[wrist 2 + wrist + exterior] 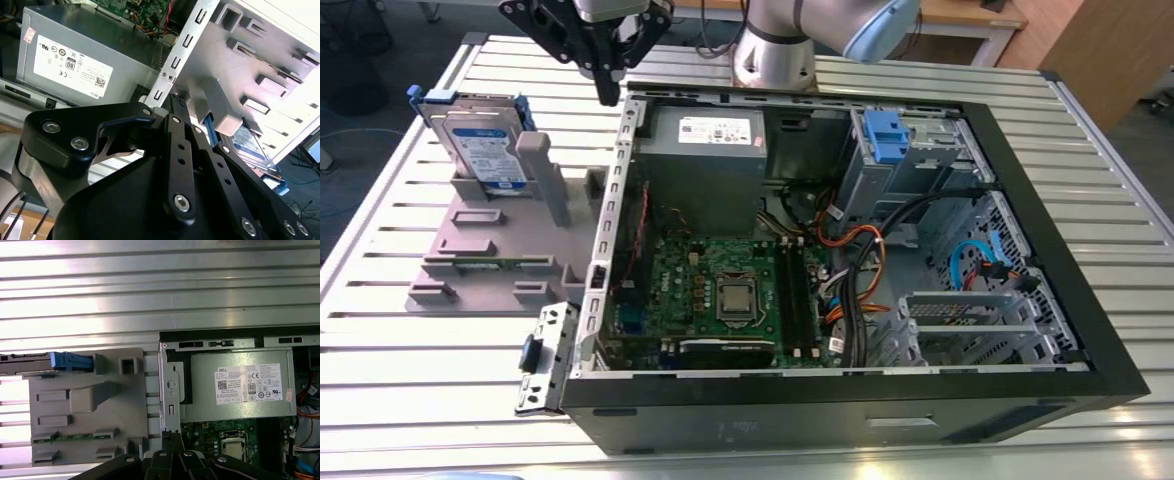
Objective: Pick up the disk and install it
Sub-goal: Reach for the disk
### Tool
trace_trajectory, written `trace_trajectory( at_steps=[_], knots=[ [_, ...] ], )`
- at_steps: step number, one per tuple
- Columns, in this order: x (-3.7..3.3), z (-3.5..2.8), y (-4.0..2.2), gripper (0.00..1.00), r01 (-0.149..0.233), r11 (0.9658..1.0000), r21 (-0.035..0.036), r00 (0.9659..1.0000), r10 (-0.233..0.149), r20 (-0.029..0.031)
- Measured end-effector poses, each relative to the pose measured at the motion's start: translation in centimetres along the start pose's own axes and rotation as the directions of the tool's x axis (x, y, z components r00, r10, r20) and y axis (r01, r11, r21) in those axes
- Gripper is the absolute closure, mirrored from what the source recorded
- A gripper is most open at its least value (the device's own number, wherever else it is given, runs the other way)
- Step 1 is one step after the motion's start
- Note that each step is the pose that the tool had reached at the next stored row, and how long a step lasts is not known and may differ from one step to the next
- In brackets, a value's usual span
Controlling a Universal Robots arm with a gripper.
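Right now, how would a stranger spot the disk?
Find the big open computer case, then the grey plastic holder on the exterior view's left of it. The disk stands upright there: silver, white-and-blue label, unlike the bare blue clip inside the case.

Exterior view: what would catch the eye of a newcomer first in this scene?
The open computer case dominates the slatted table, its motherboard exposed. At the exterior view's left, the disk stands upright in a grey holder. The gripper hangs above the case's edge on that side, jaws shut and empty.
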State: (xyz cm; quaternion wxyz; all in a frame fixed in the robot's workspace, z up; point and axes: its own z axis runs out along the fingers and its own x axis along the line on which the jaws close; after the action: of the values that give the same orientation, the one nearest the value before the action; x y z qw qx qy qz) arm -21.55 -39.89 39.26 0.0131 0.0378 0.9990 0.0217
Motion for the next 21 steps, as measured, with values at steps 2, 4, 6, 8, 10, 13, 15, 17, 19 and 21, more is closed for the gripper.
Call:
trace_trajectory(
  at_steps=[2,4,6,8,10,13,15,17,19,21],
  knots=[
    [0.02,0.0,0.0,0.89,0.0,1.0,0.0,1.0,0.0,0.0],
    [0.04,0.0,0.0,0.89,0.0,1.0,0.0,1.0,0.0,0.0001],
    [0.19,0.0,-0.01,0.89,0.0,1.0,0.0,1.0,0.0,0.0],
    [0.49,-0.01,-0.04,0.89,0.0,1.0,0.0,1.0,0.0,0.0],
    [0.77,-0.02,-0.06,0.89,0.0,1.0,0.0,1.0,0.0,0.0],
    [0.79,-0.02,-0.06,0.89,0.0,1.0,0.0,1.0,0.0,0.0],
    [0.81,-0.02,-0.06,0.89,0.0,1.0,0.0,1.0,0.0,0.0],
    [0.83,-0.03,-0.06,0.89,0.0,1.0,0.0,1.0,0.0,0.0],
    [0.85,-0.02,-0.06,0.89,0.0,1.0,0.0,1.0,0.0,0.0],
    [1.14,-0.03,-0.09,0.89,0.0,1.0,0.0,1.0,0.0,0.0]
  ],
)
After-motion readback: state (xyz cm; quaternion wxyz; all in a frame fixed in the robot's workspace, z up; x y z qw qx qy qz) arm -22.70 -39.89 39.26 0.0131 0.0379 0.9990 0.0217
